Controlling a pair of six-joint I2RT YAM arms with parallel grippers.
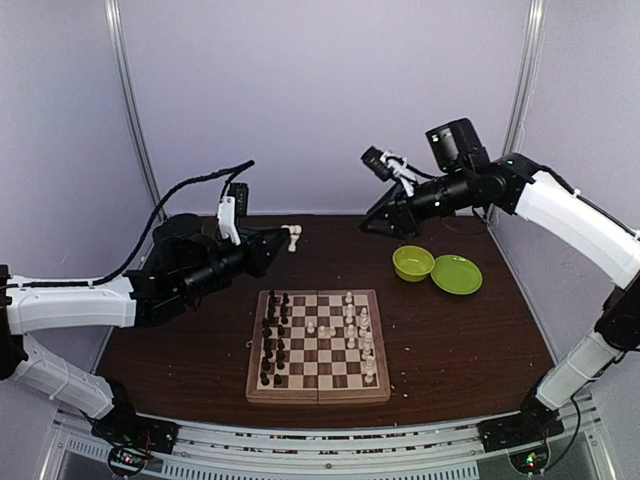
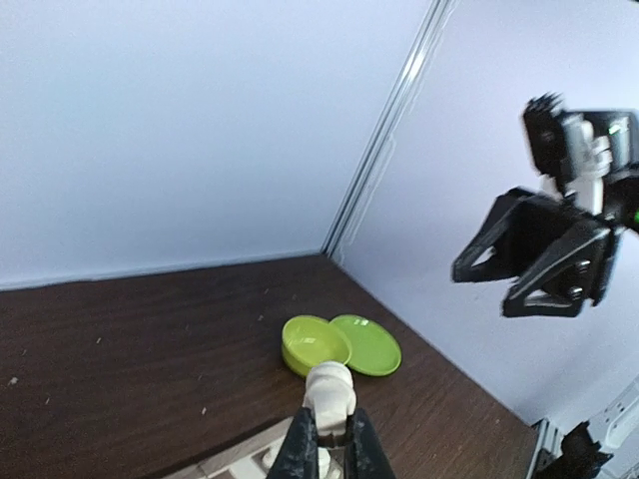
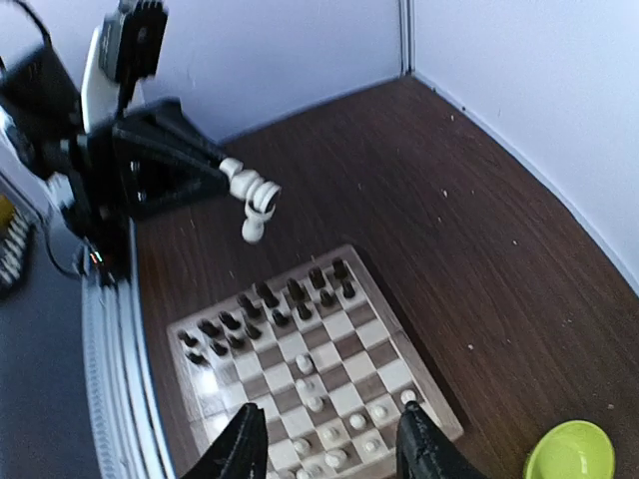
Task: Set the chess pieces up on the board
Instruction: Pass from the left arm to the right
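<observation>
The wooden chessboard [image 1: 320, 345] lies at the table's middle front; it also shows in the right wrist view [image 3: 318, 374]. Dark pieces [image 1: 274, 335] stand along its left side and cream pieces [image 1: 357, 330] along its right side, with a few cream ones near the centre. My left gripper [image 1: 290, 238] is raised above the table behind the board's far left corner and is shut on a cream chess piece [image 2: 330, 394], also seen in the right wrist view [image 3: 252, 205]. My right gripper [image 1: 378, 222] hangs high at the back right, open and empty, fingers [image 3: 242, 447] spread.
A green bowl [image 1: 413, 263] and a green plate [image 1: 456, 274] sit side by side at the right back of the table, also in the left wrist view [image 2: 316, 344]. White crumbs dot the dark table. Purple walls enclose the space.
</observation>
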